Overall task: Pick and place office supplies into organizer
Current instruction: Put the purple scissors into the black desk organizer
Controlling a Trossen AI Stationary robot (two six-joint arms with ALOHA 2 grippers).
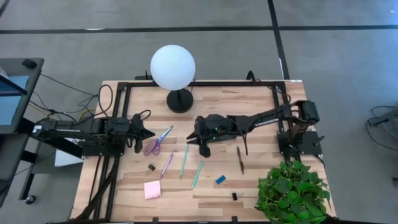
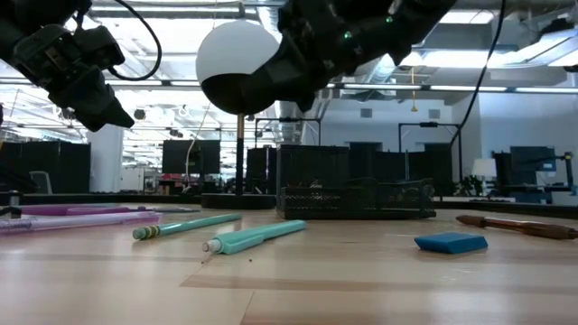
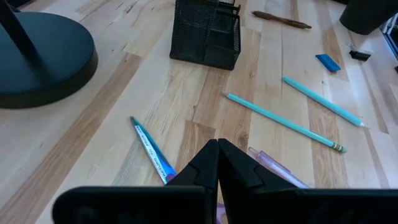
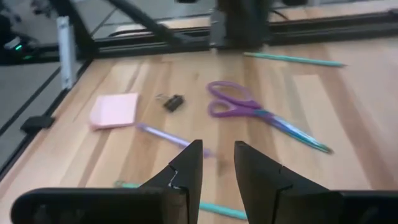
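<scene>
Right gripper [image 1: 205,151] is held above the desk [image 1: 255,186] with its fingers [image 4: 186,168] parted and nothing between them; the organizer [image 3: 206,31] is hidden beneath that arm from above. Left gripper [image 1: 151,133] is clenched and empty, hovering just by the scissors [image 1: 157,142]. Little of the task appears done: both teal pens [image 1: 184,160] [image 1: 197,174], the purple pen [image 1: 166,165], the brown pen [image 1: 240,158], the eraser [image 1: 220,180], the pink pad [image 1: 152,189] and two clips [image 1: 151,167] [image 1: 234,196] are seen lying loose on the desk. Whether anything is in the organizer cannot be told
</scene>
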